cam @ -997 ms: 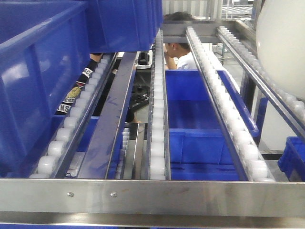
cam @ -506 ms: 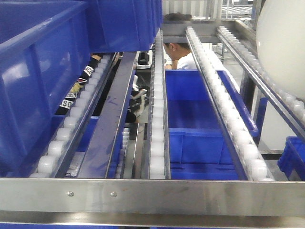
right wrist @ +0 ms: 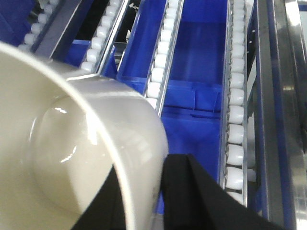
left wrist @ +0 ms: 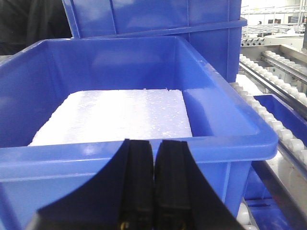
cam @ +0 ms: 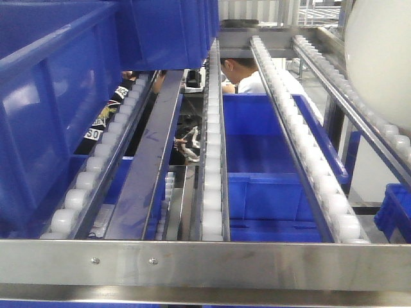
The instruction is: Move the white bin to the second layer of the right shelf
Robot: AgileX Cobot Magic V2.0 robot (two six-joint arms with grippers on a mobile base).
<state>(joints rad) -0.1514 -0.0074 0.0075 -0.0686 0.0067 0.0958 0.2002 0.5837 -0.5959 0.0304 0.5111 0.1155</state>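
From the front camera, the white bin (cam: 380, 61) fills the upper right corner of the frame, hanging above the roller rows (cam: 302, 135) of the shelf level, with the flat steel front bar (cam: 205, 264) across the bottom. Blue crates (cam: 58, 96) crowd the upper left, and between the rails at top centre there's a person in a white shirt (cam: 247, 77) behind the rack, so pushing anything too far back is a worry. Left wrist view: my left gripper (left wrist: 154, 187) at the bottom centre is pinched closed on nothing, parked in front of a blue crate with a white foam slab (left wrist: 120, 117) inside, well out of the way. Right wrist view: my right gripper (right wrist: 144, 201) at the bottom edge clamps the bin's rim, one finger inside the wall and one outside. The bin takes up the whole left half and looks tipped, hanging off that one edge. My guess is that's the risk: smooth plastic, a one-sided pinch, so it could swivel or slip out, or its rounded bottom could land between roller rows, rock, and roll along them.
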